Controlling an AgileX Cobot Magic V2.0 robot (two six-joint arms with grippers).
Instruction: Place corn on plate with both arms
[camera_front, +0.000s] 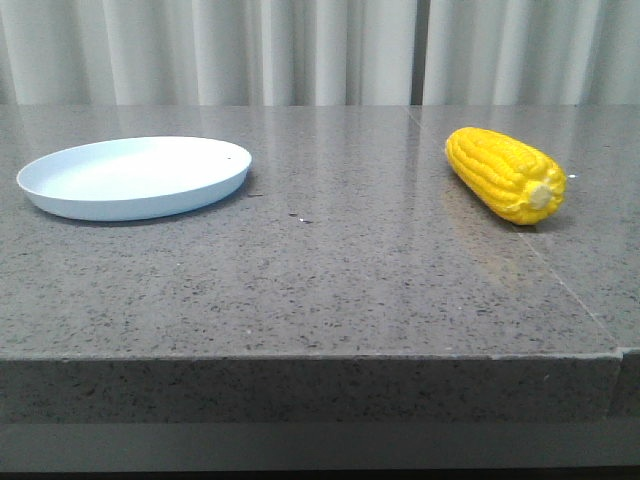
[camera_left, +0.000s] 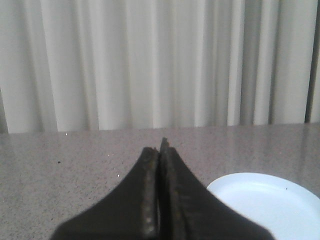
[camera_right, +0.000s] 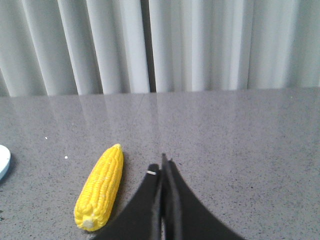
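Note:
The bright yellow corn (camera_front: 505, 175) lies on the grey stone table at the right, its pale stub end towards the front. The pale blue-white plate (camera_front: 135, 176) sits empty at the left. Neither gripper shows in the front view. In the right wrist view my right gripper (camera_right: 162, 162) is shut and empty, with the corn (camera_right: 101, 186) lying on the table beside its fingers, apart from them. In the left wrist view my left gripper (camera_left: 159, 146) is shut and empty, with the plate (camera_left: 267, 202) beside it.
The grey speckled table (camera_front: 330, 270) has a front edge close to the camera and a seam running down its right side. Pale curtains (camera_front: 320, 50) hang behind the table's far edge. A sliver of the plate's rim (camera_right: 3, 162) shows in the right wrist view.

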